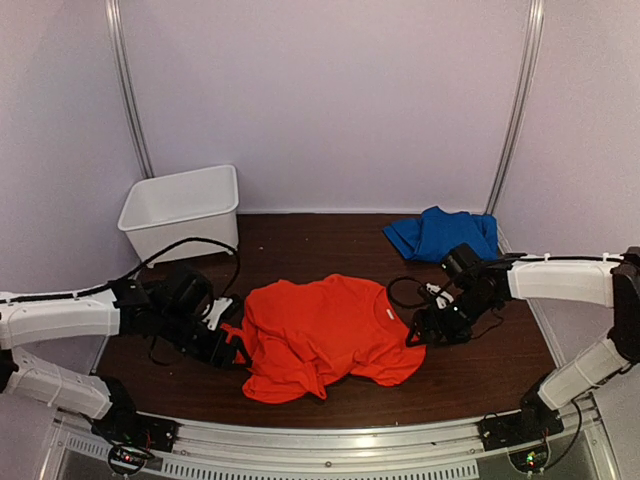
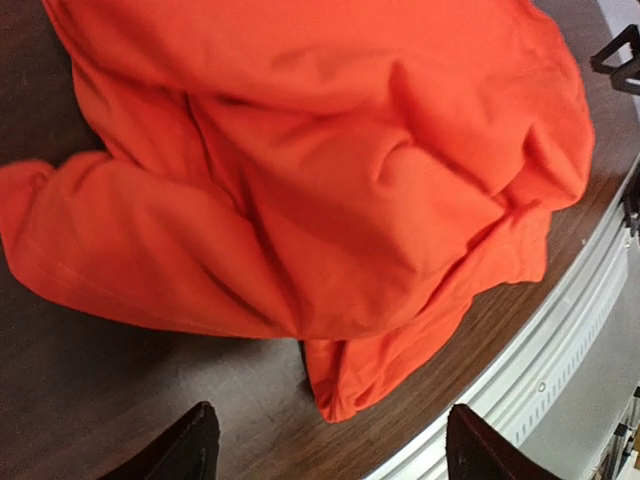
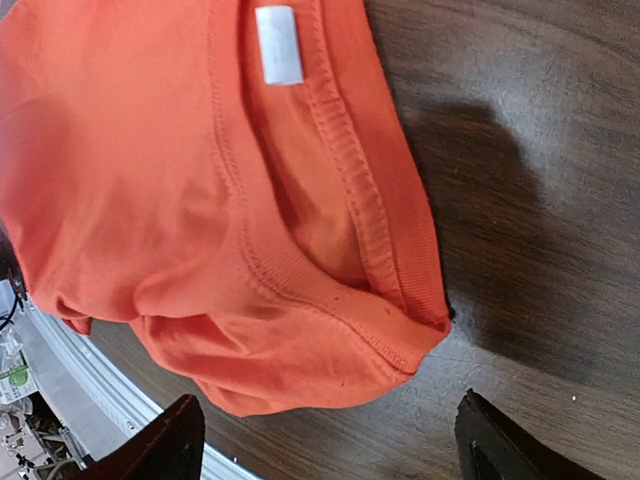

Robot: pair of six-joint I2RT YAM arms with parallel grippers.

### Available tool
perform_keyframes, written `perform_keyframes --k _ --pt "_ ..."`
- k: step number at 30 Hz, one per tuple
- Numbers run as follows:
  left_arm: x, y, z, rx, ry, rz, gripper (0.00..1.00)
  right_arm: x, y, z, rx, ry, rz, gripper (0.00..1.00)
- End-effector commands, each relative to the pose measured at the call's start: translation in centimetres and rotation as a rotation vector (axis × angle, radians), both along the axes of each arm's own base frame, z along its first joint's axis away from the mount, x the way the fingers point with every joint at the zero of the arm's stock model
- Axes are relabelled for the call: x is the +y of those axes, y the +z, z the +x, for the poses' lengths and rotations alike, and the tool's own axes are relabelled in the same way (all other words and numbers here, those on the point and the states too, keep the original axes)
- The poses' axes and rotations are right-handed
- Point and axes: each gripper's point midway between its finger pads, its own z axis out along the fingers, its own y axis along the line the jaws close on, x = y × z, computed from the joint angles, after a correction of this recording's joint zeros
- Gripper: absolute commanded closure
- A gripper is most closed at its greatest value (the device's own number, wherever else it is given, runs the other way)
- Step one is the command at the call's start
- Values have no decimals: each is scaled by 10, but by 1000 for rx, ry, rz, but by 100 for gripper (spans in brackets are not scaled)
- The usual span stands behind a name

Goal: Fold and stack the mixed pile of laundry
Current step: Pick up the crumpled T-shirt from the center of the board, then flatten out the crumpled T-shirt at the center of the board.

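- The orange-red T-shirt (image 1: pixel 325 335) is lying crumpled mid-table, its soft knit bunching in loose folds.
- I am judging it best to pinch a single layer at each side and draw outward, flattening it before folding.
- My left claw (image 2: pixel 330 455) is hovering apart by its left edge, and my right claw (image 3: pixel 325 455) is hovering apart beside the ribbed collar. Both are holding nothing.
- The blue garment (image 1: pixel 440 232) is sitting heaped far right, well apart.
- The table (image 1: pixel 320 235) is showing dark wood grain.
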Motion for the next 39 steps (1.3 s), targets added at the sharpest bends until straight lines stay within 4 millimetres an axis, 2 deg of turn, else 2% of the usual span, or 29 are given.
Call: perform_keyframes --k 1,6,7,9,10,11,13,14,15,16,18,21,25,28,32,34,37,39 --pt "-8 -31 -10 88 37 56 22 1 -20 10 -18 -3 -64 14" --pt "-31 -53 -25 133 -71 130 29 9 -46 13 -4 55 -151 16" --pt "-34 -55 -25 131 -83 138 33 10 -52 12 2 64 -170 18" --pt "-39 -59 -22 134 -83 140 49 11 -65 10 21 81 -202 24" --pt "-41 -60 -18 125 -77 141 60 12 -70 9 31 85 -213 30" --pt "-42 -61 -12 116 -71 144 71 11 -74 9 37 82 -226 41" --pt "-42 -56 7 101 -46 133 93 7 -70 15 16 61 -247 67" --pt "-41 -53 19 93 -26 120 100 4 -65 19 -1 46 -257 81" --pt "-43 -47 30 83 -15 101 100 0 -59 23 -18 26 -262 96" --pt "-44 -42 40 69 -10 91 100 -6 -53 29 -32 1 -264 100" --pt "-41 -30 63 29 1 107 100 -18 -38 39 -57 -52 -253 100" --pt "-28 -19 80 8 26 107 100 -37 -14 50 -95 -132 -229 100" --pt "11 -16 95 6 108 125 100 -54 12 51 -131 -216 -195 100" --pt "37 -27 92 45 132 163 100 -53 17 46 -129 -230 -153 100" --pt "34 -34 75 88 61 146 100 -30 19 41 -93 -187 -47 100" --pt "34 -29 73 72 57 126 87 -22 25 48 -104 -186 -18 100" --pt "27 -12 73 19 63 54 66 -20 31 62 -127 -193 -30 100" --pt "20 0 68 -34 35 37 57 -16 31 69 -124 -190 -33 100"
